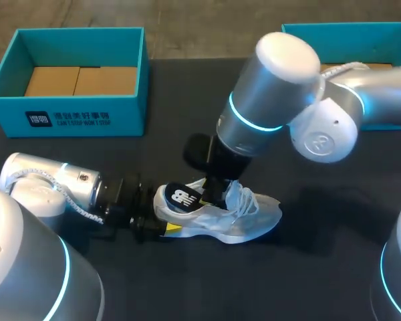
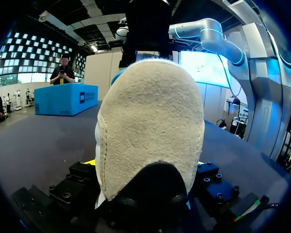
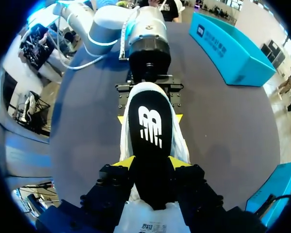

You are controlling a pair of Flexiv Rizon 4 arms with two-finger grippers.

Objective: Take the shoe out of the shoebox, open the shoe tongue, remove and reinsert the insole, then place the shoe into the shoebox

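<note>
Our right pincer (image 3: 151, 164) pinches the insole (image 3: 150, 127) between its tips. Our left pincer (image 2: 144, 166) clamps the shoe (image 2: 150, 121) at its heel. We judge the insole light and floppy (grip both edges).

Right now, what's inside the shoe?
The black insole, pinched by the right hand, lies in the opening of the white shoe. Its toe end is covered by that hand, so how deep it goes cannot be seen.

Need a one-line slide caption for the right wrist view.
Right gripper pinches the black insole over the white shoe, whose heel the left gripper holds.
</note>
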